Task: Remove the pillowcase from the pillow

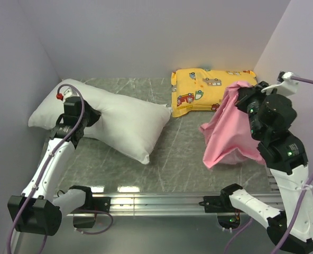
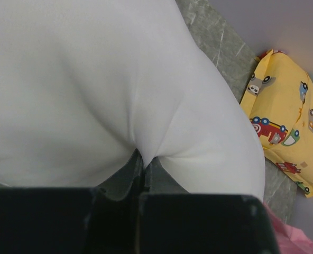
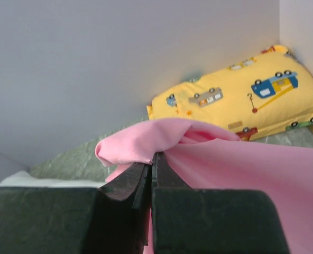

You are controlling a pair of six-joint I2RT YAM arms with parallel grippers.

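The plump white pillow (image 1: pixel 119 121) lies bare on the left of the table. My left gripper (image 1: pixel 81 117) is shut on a pinch of its fabric, seen close up in the left wrist view as the pillow (image 2: pixel 93 84) folding into the left gripper (image 2: pixel 142 159). The pink pillowcase (image 1: pixel 230 127) hangs off the pillow entirely, on the right, its lower part resting on the table. My right gripper (image 1: pixel 246 98) holds its top edge raised; the right wrist view shows the right gripper (image 3: pixel 153 157) shut on the bunched pillowcase (image 3: pixel 241 174).
A yellow pillow (image 1: pixel 209 90) printed with cartoon vehicles lies at the back right by the wall, just behind the pink fabric. Grey walls close in on the left, back and right. The marbled table (image 1: pixel 183 153) shows between the two arms.
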